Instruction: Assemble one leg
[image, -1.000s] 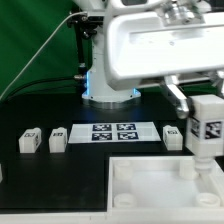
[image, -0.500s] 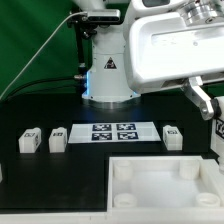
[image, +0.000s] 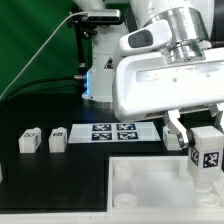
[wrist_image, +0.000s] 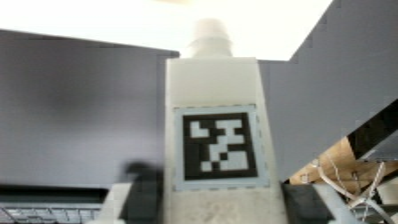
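Note:
My gripper (image: 203, 138) is shut on a leg (image: 207, 152), a small white block with a black-and-white tag, held upright at the exterior view's right. Its lower end is at the near right corner of the large white panel (image: 150, 195); I cannot tell if it touches. In the wrist view the leg (wrist_image: 217, 110) fills the middle between my two fingers (wrist_image: 146, 200), its round peg pointing away from the gripper. Two more legs (image: 29, 139) (image: 58, 136) lie on the black table at the exterior view's left.
The marker board (image: 113, 131) lies flat behind the panel, in front of the robot base (image: 103, 85). The gripper's big white body (image: 165, 75) covers the upper right of the exterior view.
The gripper with the leg swung right, nearly out of the exterior view, then came back left and lower, over the panel's near right corner.

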